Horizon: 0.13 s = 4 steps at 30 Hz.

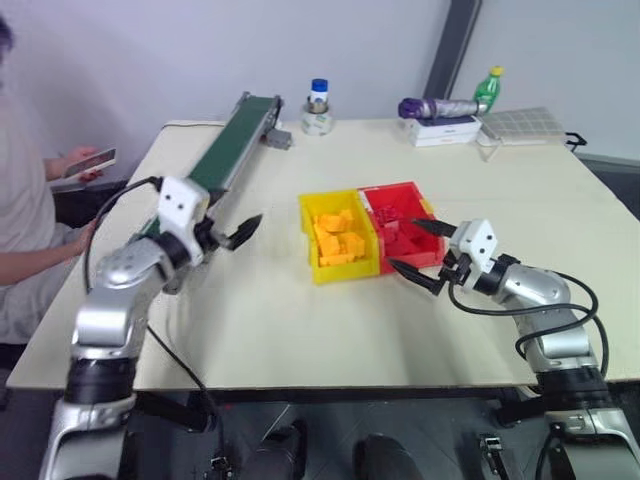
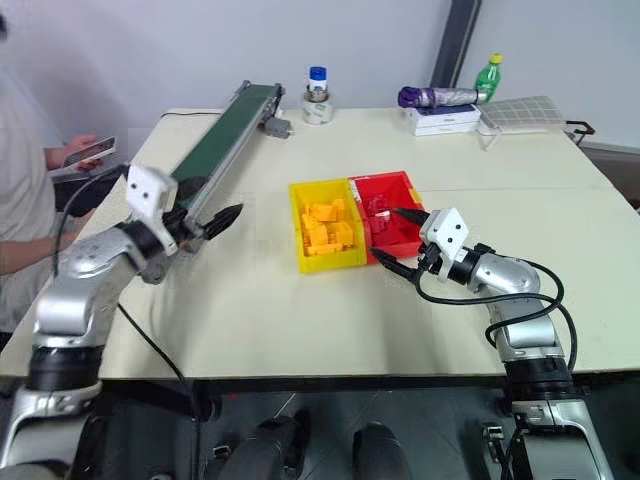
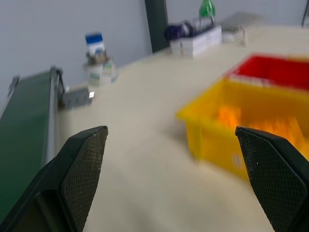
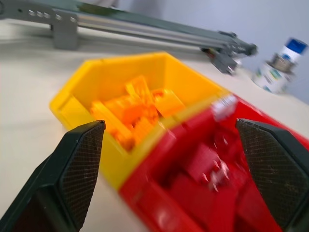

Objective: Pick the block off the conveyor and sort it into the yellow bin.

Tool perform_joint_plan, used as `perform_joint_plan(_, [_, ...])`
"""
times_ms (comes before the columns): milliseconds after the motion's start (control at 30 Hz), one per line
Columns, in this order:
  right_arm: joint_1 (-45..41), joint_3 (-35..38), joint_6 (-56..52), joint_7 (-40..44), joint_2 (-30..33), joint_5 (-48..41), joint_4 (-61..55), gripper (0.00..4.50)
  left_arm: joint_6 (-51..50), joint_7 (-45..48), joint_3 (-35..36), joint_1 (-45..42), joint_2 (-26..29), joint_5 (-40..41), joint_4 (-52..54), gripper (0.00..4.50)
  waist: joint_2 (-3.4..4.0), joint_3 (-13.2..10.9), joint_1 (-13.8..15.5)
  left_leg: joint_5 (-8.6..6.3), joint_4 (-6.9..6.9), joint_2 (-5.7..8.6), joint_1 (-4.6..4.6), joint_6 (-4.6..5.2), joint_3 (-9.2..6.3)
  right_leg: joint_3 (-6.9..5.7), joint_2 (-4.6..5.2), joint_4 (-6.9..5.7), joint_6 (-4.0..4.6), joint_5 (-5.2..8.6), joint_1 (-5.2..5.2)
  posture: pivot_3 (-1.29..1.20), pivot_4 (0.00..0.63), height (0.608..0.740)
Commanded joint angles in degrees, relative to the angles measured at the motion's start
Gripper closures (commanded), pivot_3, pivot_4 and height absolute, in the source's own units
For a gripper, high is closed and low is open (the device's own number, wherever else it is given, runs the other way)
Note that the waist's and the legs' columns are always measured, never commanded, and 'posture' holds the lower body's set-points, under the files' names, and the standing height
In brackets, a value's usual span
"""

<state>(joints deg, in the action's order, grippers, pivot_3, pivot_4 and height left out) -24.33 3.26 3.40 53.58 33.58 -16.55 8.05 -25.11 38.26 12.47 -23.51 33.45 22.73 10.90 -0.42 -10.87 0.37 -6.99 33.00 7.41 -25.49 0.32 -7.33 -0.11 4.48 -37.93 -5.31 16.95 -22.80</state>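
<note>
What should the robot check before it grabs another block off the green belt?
1. Left claw open and empty: ok, fingers spread wide in the left wrist view.
2. Left claw beside the conveyor: ok, it hangs over the table next to the belt.
3. A block waiting on the belt: not ok, the visible belt looks bare.
4. Room in the yellow bin: ok, the orange blocks sit below its rim.
5. Right claw out of the way: ok, open by the red bin.
6. Person clear of the belt: ok, hands away from it.
</note>
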Motion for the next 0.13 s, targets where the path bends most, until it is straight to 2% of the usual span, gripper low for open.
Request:
perform_joint_plan(33, [-1.36, 1.16, 1.18, 0.71, 0.45, -0.75, -0.01, 0.00, -3.44, 1.21, 7.65, 3.34, 3.86, 5.54, 5.80, 0.04, 0.01, 0.00, 0.27, -0.01, 0.00, 0.01, 0.02, 0.01, 0.01, 0.01, 0.02, 0.01, 0.00, 0.00, 0.03, 0.00, 0.150, 0.740])
perform_joint_plan(133, [-1.39, 0.89, 1.42, 0.92, 0.13, -0.63, 0.33, 0.00, 0.07, 3.03, 10.99, 7.91, 6.47, 4.80, 5.03, 0.04, 0.03, 0.02, 0.23, -0.02, -0.06, 0.00, 0.04, 0.01, 0.03, 0.07, 0.02, -0.02, 0.07, 0.05, 0.01, 0.00, 0.150, 0.740])
